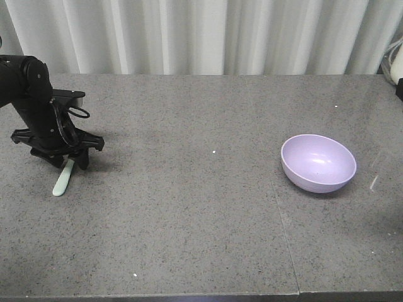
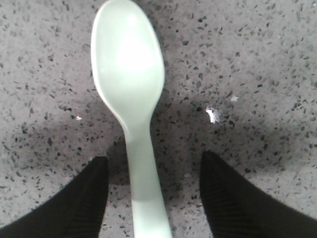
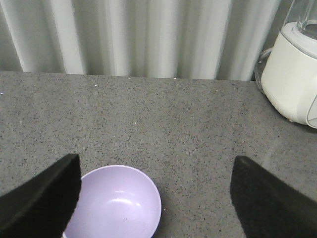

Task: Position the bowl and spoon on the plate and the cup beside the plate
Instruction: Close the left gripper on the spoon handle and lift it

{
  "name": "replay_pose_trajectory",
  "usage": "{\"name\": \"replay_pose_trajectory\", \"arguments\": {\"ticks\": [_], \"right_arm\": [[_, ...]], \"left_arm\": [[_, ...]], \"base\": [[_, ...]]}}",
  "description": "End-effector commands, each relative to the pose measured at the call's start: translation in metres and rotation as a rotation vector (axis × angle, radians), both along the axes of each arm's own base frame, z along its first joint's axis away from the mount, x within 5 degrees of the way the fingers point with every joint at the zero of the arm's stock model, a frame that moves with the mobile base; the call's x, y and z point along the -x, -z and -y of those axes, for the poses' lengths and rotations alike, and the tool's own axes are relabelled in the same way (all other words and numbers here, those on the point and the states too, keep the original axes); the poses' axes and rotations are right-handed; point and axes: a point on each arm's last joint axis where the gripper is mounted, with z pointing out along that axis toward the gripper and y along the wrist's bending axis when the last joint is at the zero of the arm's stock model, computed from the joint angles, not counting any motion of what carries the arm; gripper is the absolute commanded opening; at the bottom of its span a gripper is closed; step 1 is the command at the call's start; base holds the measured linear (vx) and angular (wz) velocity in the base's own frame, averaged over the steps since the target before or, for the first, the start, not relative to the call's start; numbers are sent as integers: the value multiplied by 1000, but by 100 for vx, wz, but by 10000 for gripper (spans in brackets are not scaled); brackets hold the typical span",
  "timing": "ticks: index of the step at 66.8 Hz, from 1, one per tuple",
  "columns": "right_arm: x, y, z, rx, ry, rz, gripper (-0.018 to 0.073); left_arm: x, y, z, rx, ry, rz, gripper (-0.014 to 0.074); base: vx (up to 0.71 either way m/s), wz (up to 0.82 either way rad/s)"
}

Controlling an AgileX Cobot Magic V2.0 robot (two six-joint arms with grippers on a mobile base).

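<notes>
The pale mint-green spoon (image 1: 64, 179) lies flat on the grey stone table (image 1: 189, 207) at the far left. My left gripper (image 1: 69, 162) stands low over its handle. In the left wrist view the spoon (image 2: 130, 74) has its scoop pointing away, and the left gripper (image 2: 153, 166) is open, with a black finger on each side of the handle and a gap on both sides. The lavender bowl (image 1: 318, 162) sits upright on the right. My right gripper (image 3: 156, 161) hangs open above the table, with the bowl (image 3: 116, 206) near its left finger. The plate and the cup are out of view.
A white appliance (image 3: 292, 74) with a clear top stands at the table's back right corner, also seen as the appliance (image 1: 397, 63) at the frame edge. Pale curtains (image 1: 201, 31) hang behind the table. A seam (image 1: 283, 220) crosses the tabletop near the bowl.
</notes>
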Motion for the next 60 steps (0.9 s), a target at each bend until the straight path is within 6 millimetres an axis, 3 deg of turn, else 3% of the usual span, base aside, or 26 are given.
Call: {"name": "replay_pose_trajectory", "arguments": {"ticks": [1, 13, 28, 38, 45, 60], "right_arm": [[1, -18, 0, -4, 0, 107, 587], [1, -17, 0, -6, 0, 100, 587], [1, -17, 0, -6, 0, 96, 587], [1, -17, 0, -6, 0, 96, 587], [2, -17, 0, -6, 0, 93, 587], [2, -17, -1, -17, -1, 93, 587]], "left_arm": [[2, -24, 0, 15, -3, 52, 317], [0, -4, 1, 8, -3, -30, 176], [-1, -4, 0, 6, -1, -22, 28], [0, -9, 0, 8, 0, -6, -8], [2, -29, 0, 15, -1, 73, -8], [25, -110, -2, 40, -4, 352, -6]], "base": [[0, 0], [0, 0], [0, 0], [0, 0], [0, 0], [0, 0]]}}
